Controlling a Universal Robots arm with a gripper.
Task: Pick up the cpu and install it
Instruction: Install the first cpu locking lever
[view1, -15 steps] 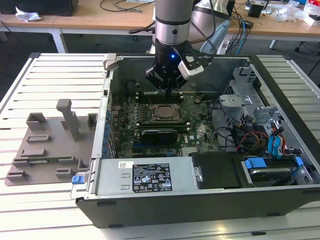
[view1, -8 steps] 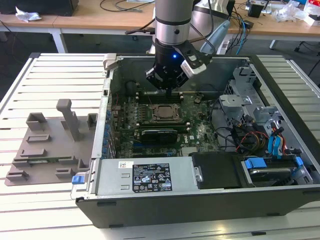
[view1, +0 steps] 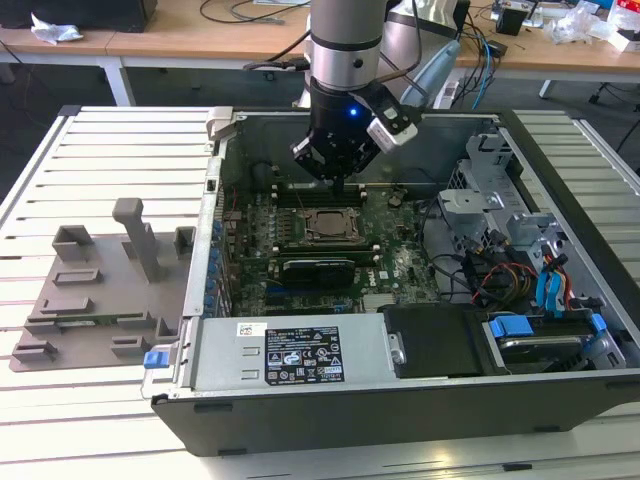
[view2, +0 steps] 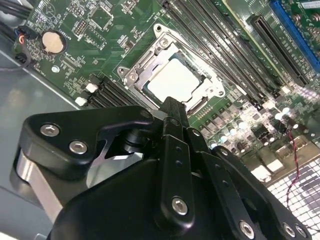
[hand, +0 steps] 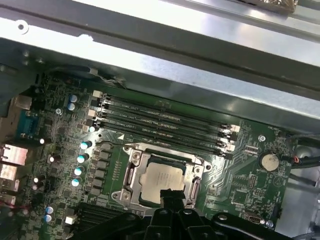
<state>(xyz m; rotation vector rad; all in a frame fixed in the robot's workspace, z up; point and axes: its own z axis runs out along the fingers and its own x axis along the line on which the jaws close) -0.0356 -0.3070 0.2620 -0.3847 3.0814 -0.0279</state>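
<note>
legible text: none | power supply label (view1: 303, 355): print too small to read

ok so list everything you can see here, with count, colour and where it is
cpu: one, pale silvery, sitting in the socket frame
socket frame: one, metal, around the cpu on the motherboard
motherboard: one, green, inside the computer case
memory slots: several, black, in a row beside the socket frame
coin battery: one, silvery, on the motherboard
card: one, long and black, next to the socket frame
computer case: one, dark, open on the table
plastic fixture: one, grey, on the table at the exterior view's left
table: one, white, slatted
arm: one, silver and black, reaching into the case
gripper: one, black, just above the cpu
</note>
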